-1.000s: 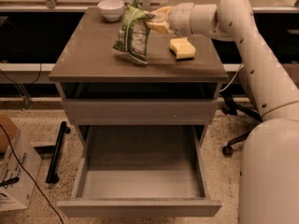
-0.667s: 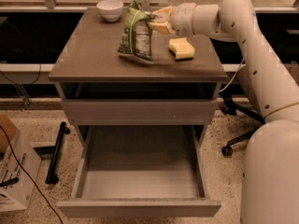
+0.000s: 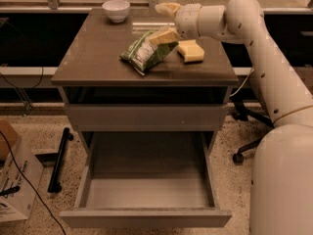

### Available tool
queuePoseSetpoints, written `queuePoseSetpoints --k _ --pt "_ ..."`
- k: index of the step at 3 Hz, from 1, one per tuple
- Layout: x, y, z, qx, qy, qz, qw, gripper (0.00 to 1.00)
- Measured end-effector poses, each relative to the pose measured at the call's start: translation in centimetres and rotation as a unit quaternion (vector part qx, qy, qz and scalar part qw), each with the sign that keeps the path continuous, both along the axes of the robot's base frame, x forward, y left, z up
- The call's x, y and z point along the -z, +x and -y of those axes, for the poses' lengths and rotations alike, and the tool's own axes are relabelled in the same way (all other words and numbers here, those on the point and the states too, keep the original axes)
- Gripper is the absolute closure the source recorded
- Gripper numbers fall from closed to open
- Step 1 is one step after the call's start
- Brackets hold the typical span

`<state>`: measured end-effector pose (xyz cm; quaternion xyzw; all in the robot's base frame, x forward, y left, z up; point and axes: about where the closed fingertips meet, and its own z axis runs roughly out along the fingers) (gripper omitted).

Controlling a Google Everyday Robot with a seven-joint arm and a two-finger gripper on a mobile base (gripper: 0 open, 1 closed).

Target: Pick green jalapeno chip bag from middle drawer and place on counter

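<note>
On top of the cabinet, in the camera view, the green jalapeno chip bag (image 3: 146, 54) lies flat on the table (image 3: 88, 53). It is near the centre, its long side slanted, with the white printed panel facing up. The tool (image 3: 161, 21) is at the bag's upper right end, reaching in from the right on the white arm (image 3: 274, 67). Its two fingers are spread wide. One finger (image 3: 164, 35) lies against the bag's top corner, and the other is raised well above it, near the table's rear edge. Nothing is pinched between them.

Just right of the bag, and apart from it, is a pale yellow sponge (image 3: 190, 50), under the wrist of the arm. A white bowl (image 3: 116, 10) stands upright at the rear left of the table, well apart from the bag.

Below the table top is a dark open slot, then a closed drawer front (image 3: 146, 116). Under that the middle drawer (image 3: 146, 218) is pulled far out toward the camera, its grey floor and low side walls showing.

On the speckled floor to the left are a cardboard box (image 3: 14, 180) and a black bar (image 3: 58, 160). The robot's white body (image 3: 283, 180) fills the lower right, and part of a chair base (image 3: 242, 153) shows beside it.
</note>
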<state>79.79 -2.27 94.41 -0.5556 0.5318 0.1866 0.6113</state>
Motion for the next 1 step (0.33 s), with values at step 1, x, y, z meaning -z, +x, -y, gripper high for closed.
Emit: queuePoseSetpoints --k 1 --pt "0.05 0.00 -0.15 -0.001 0.000 0.000 1.0000 0.00"
